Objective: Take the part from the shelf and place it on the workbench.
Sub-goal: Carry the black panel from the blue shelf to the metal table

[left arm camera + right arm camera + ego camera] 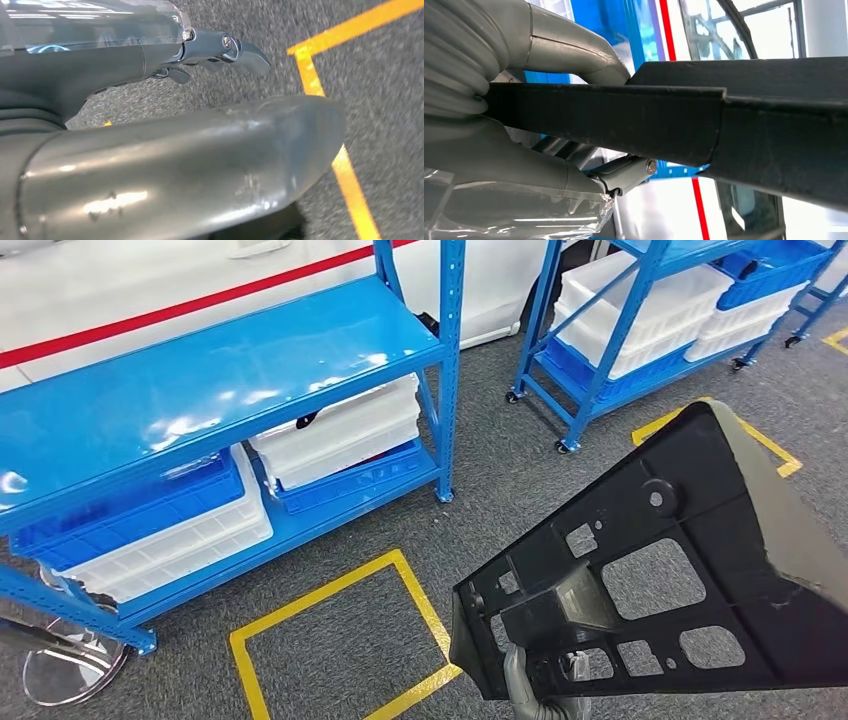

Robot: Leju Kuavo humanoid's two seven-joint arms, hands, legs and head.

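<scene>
- Head view: the large black plastic panel with cut-out windows and holes (680,570) is off the blue steel shelf rack (230,380) and carried in the air at my lower right, over the grey carpet floor (500,480), tilted with its ribbed face toward the camera.
- My right hand (545,695) grips the panel at its near lower edge; in the right wrist view the thick grey thumb (569,47) lies over one face of the dark panel edge (634,120) and darker fingers (624,172) press from the other side, so the grasp looks firm.
- My left hand (220,50) hangs over the carpet beside a yellow tape line (320,90), holding nothing, fingers open.
- No workbench shows here, so I judge this the carry step: I need to turn away from the rack toward the workbench.
- I'd keep the grip tight and the wrist steady, since the panel reaches well out from the hand and could lever loose or swing.
- I'd keep its far corner away from the second blue rack of white plastic bins (660,310) while turning.
- The panel hides much of my lower-right view, so I'd move slowly.
</scene>
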